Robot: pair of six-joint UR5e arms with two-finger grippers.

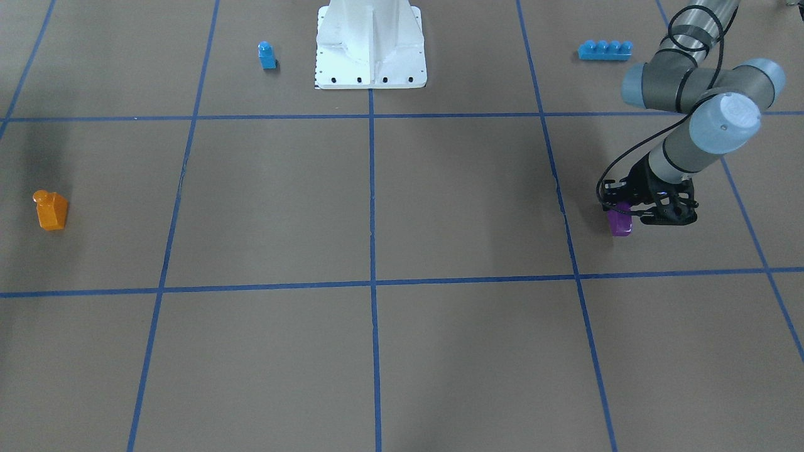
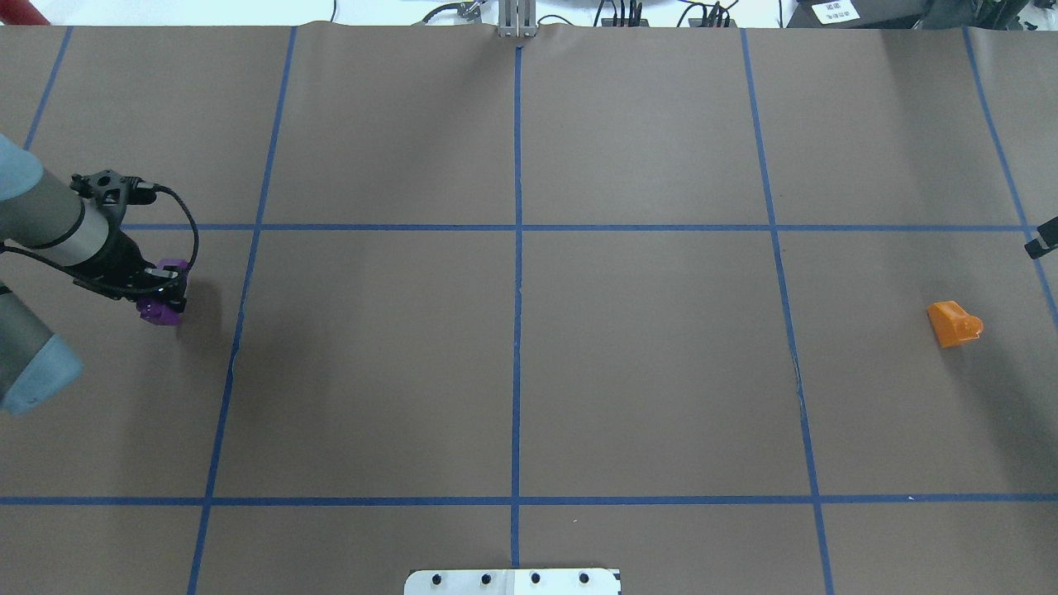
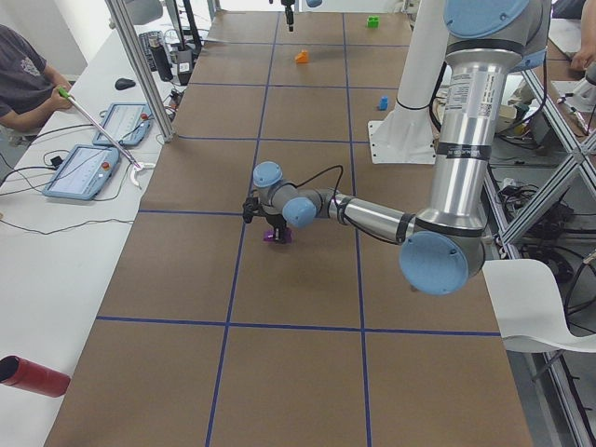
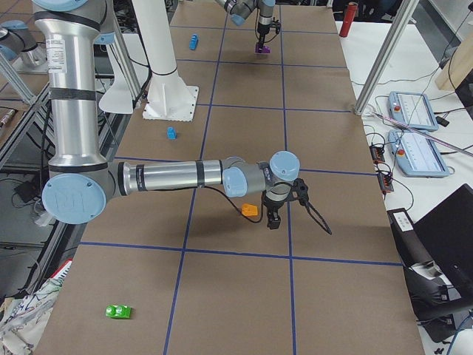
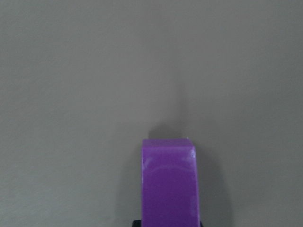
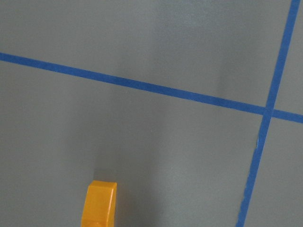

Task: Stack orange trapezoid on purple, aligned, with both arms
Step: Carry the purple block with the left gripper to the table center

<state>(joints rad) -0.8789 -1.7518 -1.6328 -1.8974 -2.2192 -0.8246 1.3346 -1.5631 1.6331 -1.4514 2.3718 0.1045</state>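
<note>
Between the fingers of the left claw (image 1: 625, 208) sits the purple (image 1: 621, 225), its lower half sticking out below the black linkage. The claw is clenched on it. The left wrist view shows the block filling the bottom centre with a strip of black under it. Whether it rests on the table (image 2: 645, 372) or hangs just above, I cannot tell. The left arm (image 3: 372, 216) reaches out low, forearm near level, wrist bent so the claw points down.

Writing is scarce: a printed label on the left arm's upright tube in the left-end view and a white tag at the overhead view's far edge, both too small to read.

The right claw (image 4: 273, 217) shows properly only in the right-end view, so whether it is released or clenched cannot be told. There it points down at the end of the right arm (image 4: 170, 177), which stretches nearly level. The orange trapezoid (image 4: 251, 209) lies just beside it on the robot's side. The right wrist view catches only that block's top at its bottom edge, left of centre, with blue tape lines beyond.

The front view shows the orange trapezoid far across the table from the left claw. It also shows a blue four-stud brick (image 1: 605, 50) robot-ward of that claw and a small blue block (image 1: 267, 55) past the white base (image 1: 370, 56). The overhead view shows neither of these.
</note>
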